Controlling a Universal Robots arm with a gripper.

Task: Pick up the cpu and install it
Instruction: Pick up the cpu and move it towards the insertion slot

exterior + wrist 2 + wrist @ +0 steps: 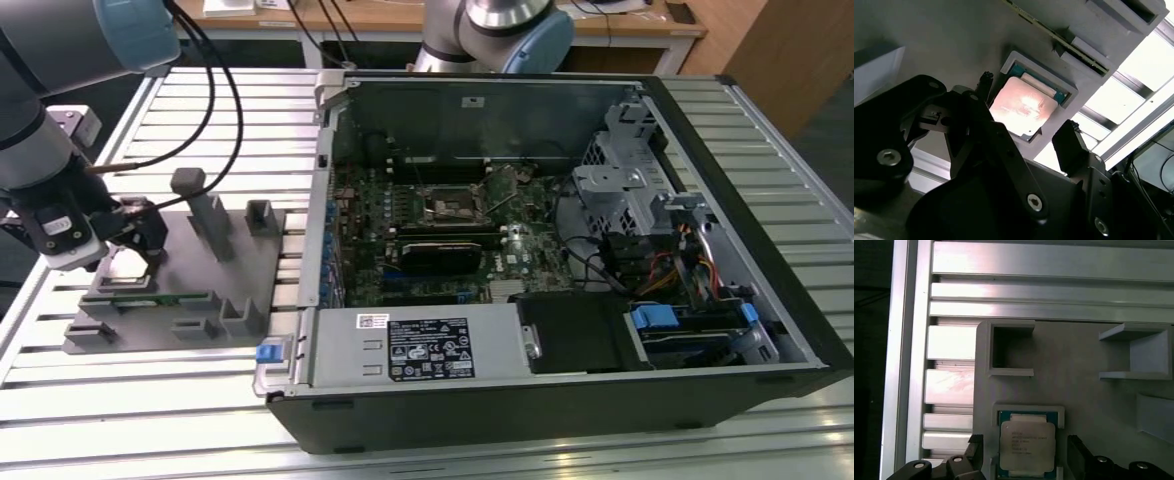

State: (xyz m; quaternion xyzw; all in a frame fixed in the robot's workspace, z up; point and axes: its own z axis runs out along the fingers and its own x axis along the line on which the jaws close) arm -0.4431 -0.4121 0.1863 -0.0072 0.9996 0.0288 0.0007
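Gripper straddles the cpu, apparently lying flat.

Arm low at the exterior view's left, tool downward, fingers apart.

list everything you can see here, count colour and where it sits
cpu: one, silver-white top, lying in a square pocket of the fixture
fixture: one, grey, on the table at the exterior view's left
memory stick: one, green, in a slot of the fixture
computer case: one, black, open, on the table at the exterior view's right
motherboard: one, dark green, inside the computer case
table: one, silver slatted metal, under everything
cables: several, black, running to the arm
arm: one, grey and pale blue, above the fixture
fingers: two, black, open, either side of the cpu, not touching it
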